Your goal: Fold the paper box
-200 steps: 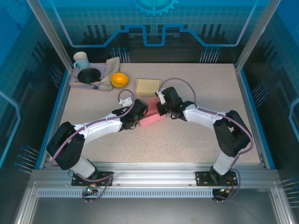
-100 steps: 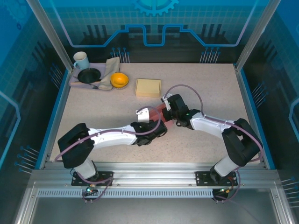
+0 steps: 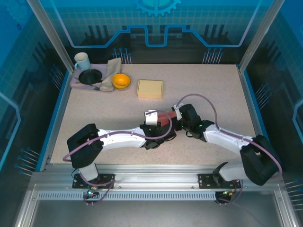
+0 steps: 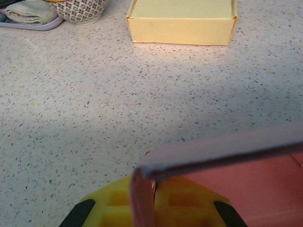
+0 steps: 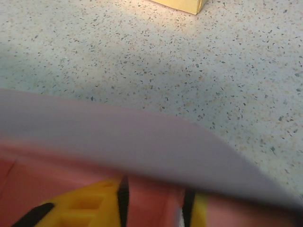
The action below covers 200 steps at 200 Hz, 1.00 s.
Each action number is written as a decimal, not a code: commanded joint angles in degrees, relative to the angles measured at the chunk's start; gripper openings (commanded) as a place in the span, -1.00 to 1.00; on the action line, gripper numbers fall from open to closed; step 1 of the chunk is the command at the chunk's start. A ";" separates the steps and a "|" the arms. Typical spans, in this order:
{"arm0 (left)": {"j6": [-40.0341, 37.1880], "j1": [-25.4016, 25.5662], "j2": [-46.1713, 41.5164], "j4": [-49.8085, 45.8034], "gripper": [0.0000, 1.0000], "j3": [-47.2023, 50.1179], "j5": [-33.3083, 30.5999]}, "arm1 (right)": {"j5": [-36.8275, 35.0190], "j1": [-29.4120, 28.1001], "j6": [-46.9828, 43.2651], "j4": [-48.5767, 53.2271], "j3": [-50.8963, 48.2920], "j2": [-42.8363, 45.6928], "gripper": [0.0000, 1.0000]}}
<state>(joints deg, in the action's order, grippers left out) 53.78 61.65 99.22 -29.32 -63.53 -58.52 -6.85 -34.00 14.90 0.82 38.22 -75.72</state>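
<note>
The pink paper box is raised above the speckled tabletop at front centre, wedged between the two wrists, which meet over it from either side. It is well apart from the pale yellow closed cardboard box further back. From the left wrist, a long pink panel runs across the lower right with a short side flap standing upright at its corner. That flap crosses directly in front of the left gripper, and I cannot tell whether those jaws are pinching it or merely sit behind it. From the right wrist, the right gripper has a strip of pink card lying between its yellow fingers, and its jaws are opening around a wall of the box, with a broad blurred panel arching just above. The step looks like raising and tucking a side wall while the other arm steadies the body. To do it well, one arm should act purely as an anchor, holding the base steady above the table. The other should swing its flap along the printed crease rather than pulling outward. Thin card buckles or tears if both arms tug at once, so the motion should be slow, with the corner flap guided inside the wall before anything is released.
</note>
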 commanded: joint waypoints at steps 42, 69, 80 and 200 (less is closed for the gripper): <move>-14.94 0.75 3.08 8.31 -1.00 -0.17 -6.14 | 5.14 3.21 2.20 13.35 0.54 11.86 0.08; -18.55 0.72 4.02 12.14 -1.00 1.25 -6.25 | 5.66 5.26 3.97 20.11 0.97 18.22 0.13; -19.95 0.66 4.24 13.18 -1.00 1.47 -6.34 | 6.22 6.06 4.18 22.29 1.51 20.72 0.15; -27.60 -2.00 3.16 23.25 -1.00 7.69 -3.61 | 18.43 28.07 -4.70 23.81 29.37 -10.53 0.01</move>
<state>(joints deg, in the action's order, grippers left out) 27.44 60.80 103.02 -6.33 -57.63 -63.20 4.95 -6.33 10.63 22.96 61.69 -76.97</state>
